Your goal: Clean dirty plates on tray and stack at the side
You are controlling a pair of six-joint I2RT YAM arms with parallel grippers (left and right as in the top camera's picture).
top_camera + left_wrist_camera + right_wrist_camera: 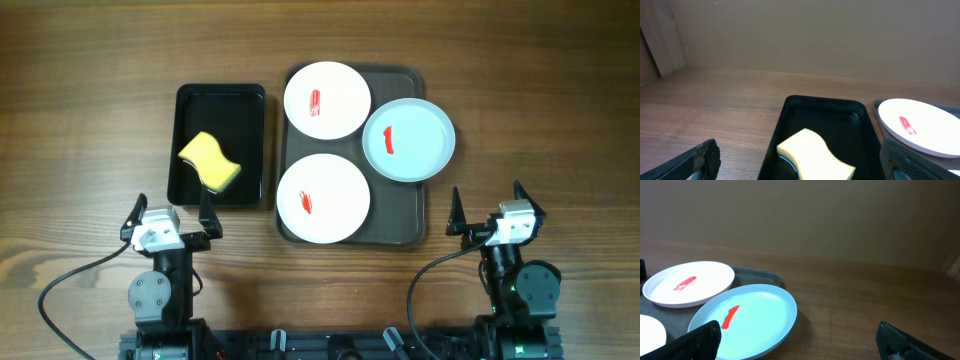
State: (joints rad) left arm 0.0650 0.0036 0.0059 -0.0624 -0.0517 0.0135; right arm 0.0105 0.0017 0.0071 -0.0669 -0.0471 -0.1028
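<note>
Three plates lie on the dark tray [408, 232]: a white plate [327, 100] at the back, a white plate [323, 199] at the front, and a pale blue plate [408, 140] overhanging the tray's right rim. Each has a red smear at its centre. My left gripper [171, 208] is open and empty, just in front of the black tub [189, 100]. My right gripper [490, 204] is open and empty, above the table right of the tray's front corner. The blue plate [747, 320] and back white plate [690, 283] show in the right wrist view.
A glossy black tub left of the tray holds a yellow sponge [211, 162], which also shows in the left wrist view [815, 154]. A white plate [920, 126] shows at that view's right. Bare wooden table lies on both sides.
</note>
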